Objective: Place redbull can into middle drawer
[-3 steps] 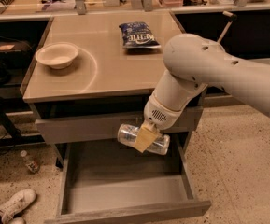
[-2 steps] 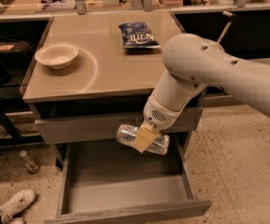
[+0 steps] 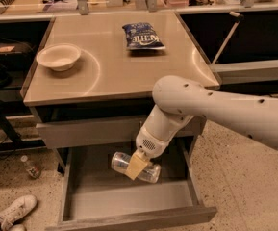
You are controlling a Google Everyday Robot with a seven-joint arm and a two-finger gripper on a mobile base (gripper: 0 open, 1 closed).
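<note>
The redbull can [image 3: 121,161] is a slim silver can lying on its side, held in my gripper [image 3: 137,165]. The gripper's tan finger [image 3: 136,164] crosses the can's middle, and the gripper is shut on it. The can is at the open middle drawer [image 3: 129,203], over its back half; I cannot tell whether it touches the flat grey bottom. My white arm reaches down from the right, in front of the table's edge.
A closed grey drawer front [image 3: 90,131] sits just above the open drawer. On the tabletop are a white bowl [image 3: 58,57] and a blue chip bag [image 3: 142,35]. A small bottle [image 3: 31,167] and a white shoe [image 3: 11,213] lie on the floor at left.
My gripper has carried the can down and slightly left, from in front of the closed drawer front to the open drawer.
</note>
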